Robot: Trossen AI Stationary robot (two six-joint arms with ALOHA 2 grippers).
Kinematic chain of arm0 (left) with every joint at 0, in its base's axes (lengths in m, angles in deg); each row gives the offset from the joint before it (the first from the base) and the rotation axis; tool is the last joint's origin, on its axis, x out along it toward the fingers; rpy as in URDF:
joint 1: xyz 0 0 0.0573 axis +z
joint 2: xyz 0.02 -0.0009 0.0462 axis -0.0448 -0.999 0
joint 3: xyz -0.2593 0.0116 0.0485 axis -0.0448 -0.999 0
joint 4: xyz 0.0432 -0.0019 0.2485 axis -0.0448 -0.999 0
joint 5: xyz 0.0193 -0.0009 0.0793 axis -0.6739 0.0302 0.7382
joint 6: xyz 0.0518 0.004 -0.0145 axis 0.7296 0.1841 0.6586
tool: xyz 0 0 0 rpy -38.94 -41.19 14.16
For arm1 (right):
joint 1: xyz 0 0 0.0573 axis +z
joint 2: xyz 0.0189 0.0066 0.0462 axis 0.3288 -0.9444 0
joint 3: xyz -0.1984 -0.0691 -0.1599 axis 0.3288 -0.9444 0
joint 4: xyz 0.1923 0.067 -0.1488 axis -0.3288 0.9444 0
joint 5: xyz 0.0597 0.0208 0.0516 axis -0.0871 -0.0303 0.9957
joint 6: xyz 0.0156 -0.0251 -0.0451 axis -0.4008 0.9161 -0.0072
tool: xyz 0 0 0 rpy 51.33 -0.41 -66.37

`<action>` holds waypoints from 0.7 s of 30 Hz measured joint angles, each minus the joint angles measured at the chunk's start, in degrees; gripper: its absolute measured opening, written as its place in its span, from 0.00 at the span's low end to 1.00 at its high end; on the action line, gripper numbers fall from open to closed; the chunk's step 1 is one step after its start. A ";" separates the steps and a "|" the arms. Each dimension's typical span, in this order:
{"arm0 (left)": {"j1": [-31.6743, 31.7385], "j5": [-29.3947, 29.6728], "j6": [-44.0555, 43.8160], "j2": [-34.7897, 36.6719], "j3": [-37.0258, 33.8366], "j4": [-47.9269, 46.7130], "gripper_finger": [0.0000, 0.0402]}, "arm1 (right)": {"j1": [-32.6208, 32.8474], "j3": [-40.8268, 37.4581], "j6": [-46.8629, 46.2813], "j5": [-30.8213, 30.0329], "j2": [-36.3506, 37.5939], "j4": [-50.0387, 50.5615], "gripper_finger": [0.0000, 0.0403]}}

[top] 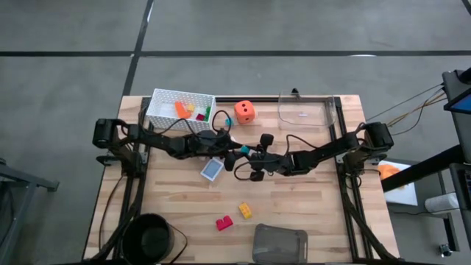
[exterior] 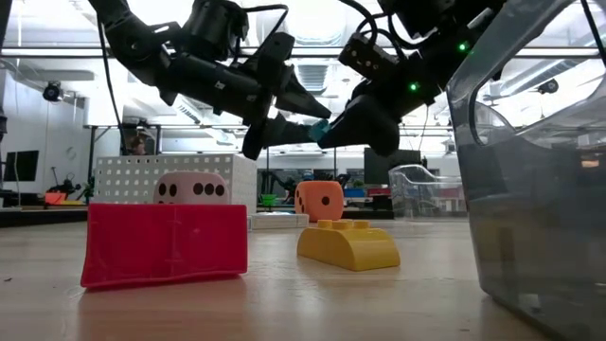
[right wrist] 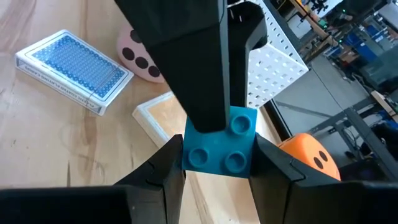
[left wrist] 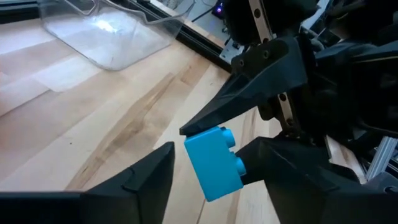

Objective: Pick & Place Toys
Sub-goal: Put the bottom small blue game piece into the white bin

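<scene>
**Two grippers, one teal brick, mid-air in front of the white basket**

Nearest the low camera stands the translucent grey tray [exterior: 530, 208]. Just past it are a red plastic brick [exterior: 166, 242] and a yellow rounded brick [exterior: 346, 242], both on the wooden table [exterior: 284, 303], well in front of the white perforated basket [exterior: 123, 175].

Up above the table, the right gripper [right wrist: 217, 142] has its narrow pincer clamped on a small teal plastic brick [right wrist: 221, 146], a finger pressed to each side. The right wrist view shows that grip plainly; the low view gives only a sliver of teal between dark fingers.

The left gripper [left wrist: 208, 149] comes in from the basket's side. Its pincer straddles the same brick, one finger touching it and the other standing clear with a gap, so it is not clamped. Only the left wrist view shows that gap.

Below the brick, the right wrist view picks out a blue patterned deck of cards [right wrist: 74, 62] and a peach square card [right wrist: 158, 118] lying flat just before the basket.

A pink dotted die [exterior: 192, 188] sits a little way in front of the basket, hidden under the arms from above. An orange dotted die [top: 245, 111] sits just beside the basket.

From overhead, small bricks already lie inside the basket.
</scene>
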 joint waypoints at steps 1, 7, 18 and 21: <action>-0.03 0.00 0.03 -0.01 0.00 0.00 0.57 | 0.00 0.08 0.02 0.00 -0.09 -0.03 0.33; -0.04 -0.22 0.18 -0.01 0.00 -0.79 0.50 | 0.00 0.42 0.04 -0.02 -1.39 0.05 0.33; -0.15 -1.18 -0.04 -1.91 0.00 -1.29 0.39 | 0.02 4.01 1.56 -0.03 -4.55 1.15 0.33; -0.13 -1.24 -0.04 -2.83 0.00 -1.23 0.38 | 0.00 4.65 1.75 -0.24 -5.19 2.20 0.33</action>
